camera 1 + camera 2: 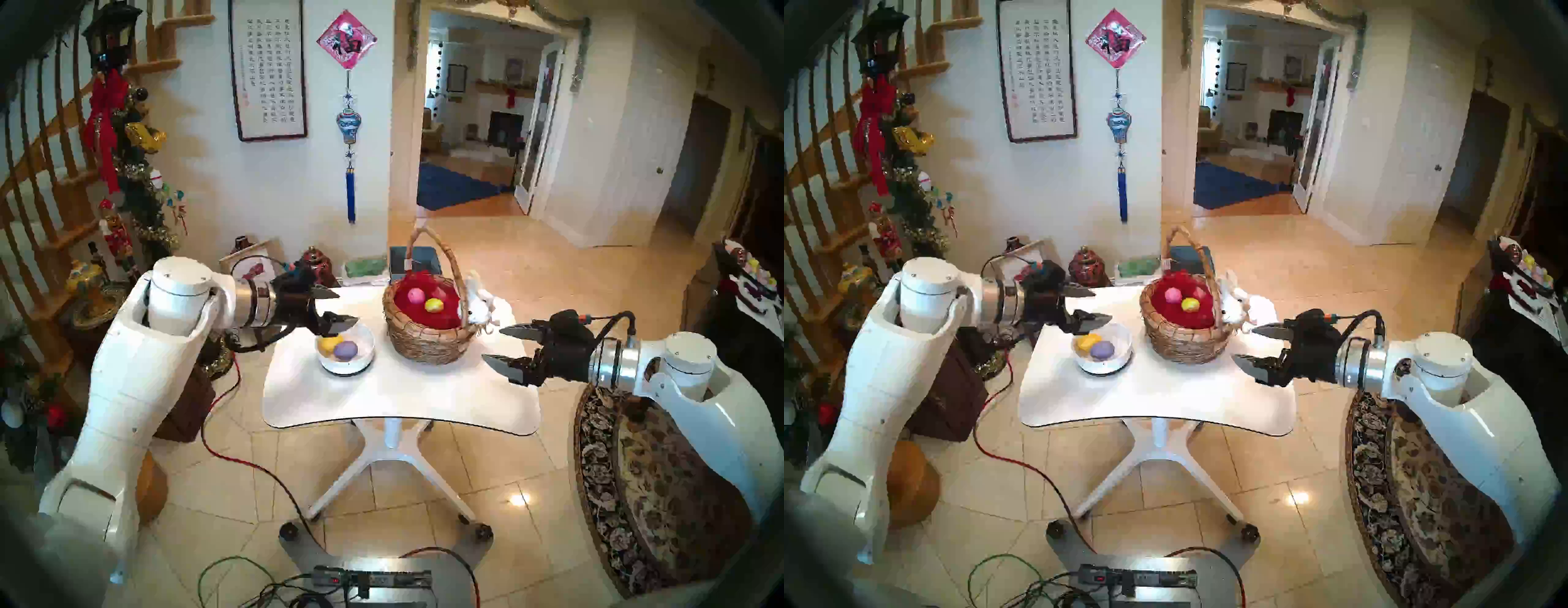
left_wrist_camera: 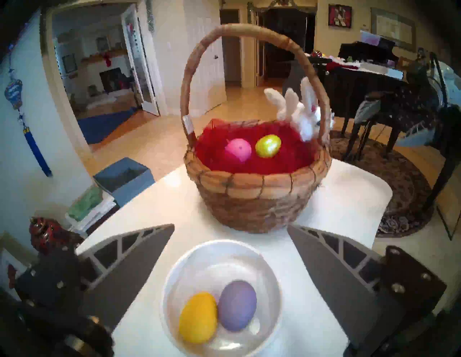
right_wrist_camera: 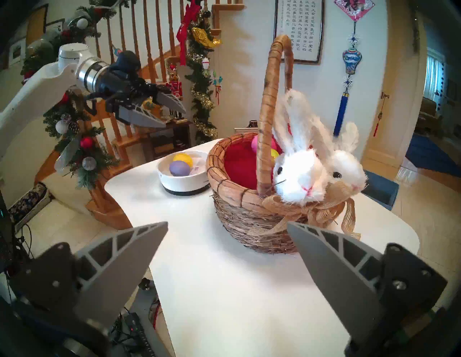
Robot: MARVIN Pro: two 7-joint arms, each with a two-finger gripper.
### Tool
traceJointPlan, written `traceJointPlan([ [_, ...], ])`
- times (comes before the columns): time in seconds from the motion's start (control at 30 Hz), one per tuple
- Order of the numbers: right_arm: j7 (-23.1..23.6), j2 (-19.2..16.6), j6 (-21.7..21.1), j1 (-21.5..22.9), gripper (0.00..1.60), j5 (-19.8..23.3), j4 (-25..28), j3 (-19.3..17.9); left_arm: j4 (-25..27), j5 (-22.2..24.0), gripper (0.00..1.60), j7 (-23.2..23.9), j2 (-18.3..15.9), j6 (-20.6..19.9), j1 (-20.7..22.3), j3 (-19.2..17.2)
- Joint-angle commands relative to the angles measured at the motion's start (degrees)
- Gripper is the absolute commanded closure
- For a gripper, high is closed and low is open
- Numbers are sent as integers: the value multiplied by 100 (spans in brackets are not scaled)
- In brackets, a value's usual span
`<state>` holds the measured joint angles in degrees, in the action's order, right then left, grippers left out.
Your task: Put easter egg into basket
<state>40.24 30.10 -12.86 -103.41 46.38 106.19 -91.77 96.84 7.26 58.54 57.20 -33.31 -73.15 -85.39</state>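
Wicker basket (image 2: pixel 257 197) (red-lined) holds two eggs; both grippers gape, empty.

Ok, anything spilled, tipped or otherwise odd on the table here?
Nothing stands out. The basket stands upright with a pink egg and a shiny yellow egg inside; the white bowl sits level, holding two more eggs. Both grippers are open and empty.

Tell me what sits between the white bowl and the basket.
Nothing: only bare table separates the bowl from the basket, seen best in the left wrist view.
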Motion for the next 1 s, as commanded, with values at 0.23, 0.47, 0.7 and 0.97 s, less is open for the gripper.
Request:
traceJointPlan([
  [0.23,-9,-10,13,8,0,9,8,-52,657,39,0,-266,-83,25,-851,-456],
  [0.47,-9,-10,13,7,0,9,9,-53,675,-16,0,-430,-22,28,-881,-386],
  [0.7,-8,-10,13,8,0,9,8,-52,592,-110,0,-533,46,-22,-714,-117],
  [0.97,-8,-10,13,9,0,9,8,-51,424,-279,0,-718,146,-119,-475,152],
])
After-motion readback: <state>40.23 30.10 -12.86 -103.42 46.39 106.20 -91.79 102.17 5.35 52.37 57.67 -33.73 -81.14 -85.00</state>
